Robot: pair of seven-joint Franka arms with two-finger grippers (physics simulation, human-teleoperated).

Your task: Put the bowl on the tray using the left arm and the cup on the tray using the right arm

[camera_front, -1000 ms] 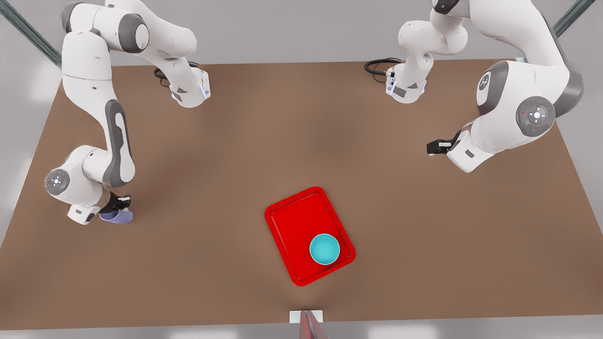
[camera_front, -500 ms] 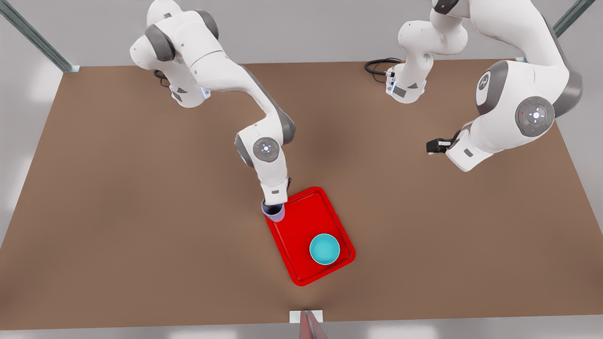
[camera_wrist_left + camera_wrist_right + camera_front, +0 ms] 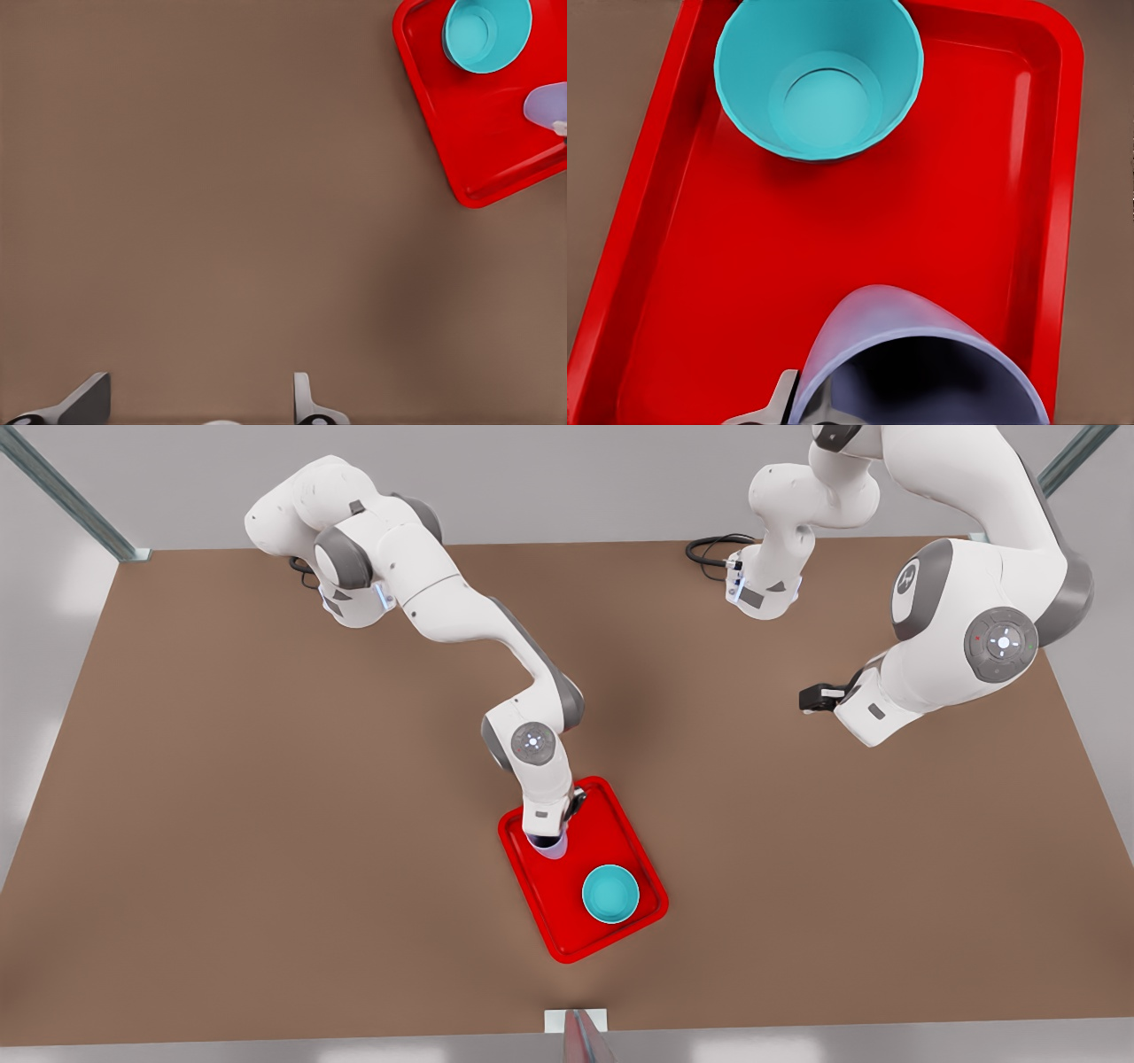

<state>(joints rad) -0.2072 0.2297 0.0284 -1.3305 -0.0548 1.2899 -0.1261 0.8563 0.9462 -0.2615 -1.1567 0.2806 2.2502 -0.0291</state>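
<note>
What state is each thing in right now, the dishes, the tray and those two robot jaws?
bowl: upright, empty, sitting on the tray.
cup: upright, held over the tray beside the bowl, apart from it.
tray: flat on the table, carrying the bowl.
right gripper: jaws shut on the cup, above the tray.
left gripper: jaws open and empty, waiting off to the front view's right.

Bright, even overhead light; soft shadows on the table; sharp renders.
</note>
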